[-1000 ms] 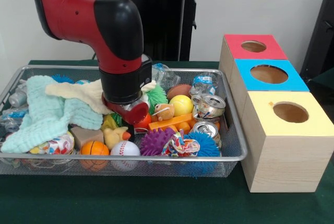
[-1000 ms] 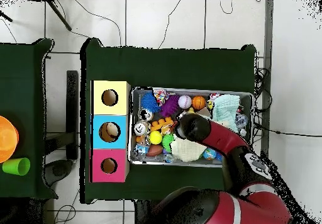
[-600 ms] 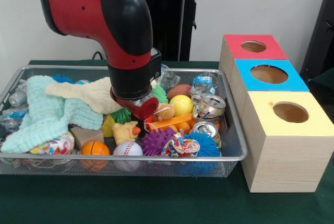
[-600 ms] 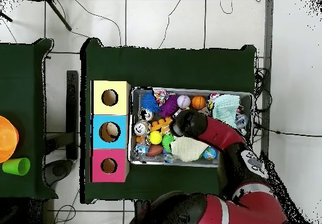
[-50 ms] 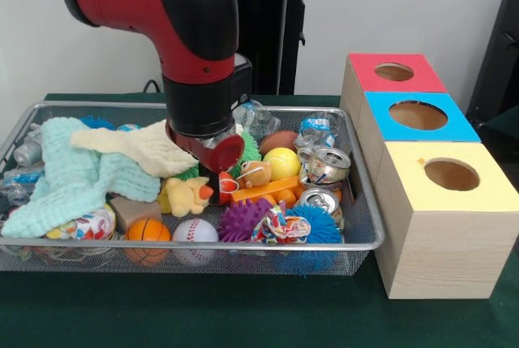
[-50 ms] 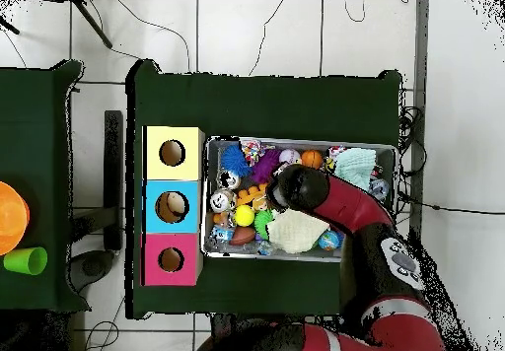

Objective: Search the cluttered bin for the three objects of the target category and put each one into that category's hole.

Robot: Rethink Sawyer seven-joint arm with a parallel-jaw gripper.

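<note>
A wire bin [image 5: 361, 234] fills the left and centre of the front view, sitting on a green table [image 5: 243, 315]. At the bin's far left lies a mint cloth [image 5: 57, 178], with a cream cloth [image 5: 138, 147] draped over its right edge. Along the near rim, from left to right, sit a patterned ball [image 5: 89, 223], a basketball [image 5: 146, 230], a baseball [image 5: 195, 230], a purple spiky ball [image 5: 241, 221] and a blue spiky ball [image 5: 320, 225].

Left of centre, the red and black arm [image 5: 190, 56] comes down from the upper left into the bin. Its gripper [image 5: 212, 157] is just above the toys, right beside a yellow duck [image 5: 185, 196]. The fingers are clenched, but I cannot tell whether they are grasping anything.

Right of the gripper are a small bear [image 5: 255, 174], an orange block [image 5: 263, 190], a yellow ball [image 5: 281, 163] and a brown football [image 5: 278, 140]. Two crushed cans [image 5: 326, 165] lie against the bin's right wall.

At the right stand three boxes in a row, each with a round hole: yellow box [image 5: 442, 226] nearest, blue box [image 5: 418, 117] in the middle, red box [image 5: 393, 74] farthest. In the overhead view the boxes are to the left of the bin, and something pale shows inside the blue box's hole [image 6: 172, 207].
</note>
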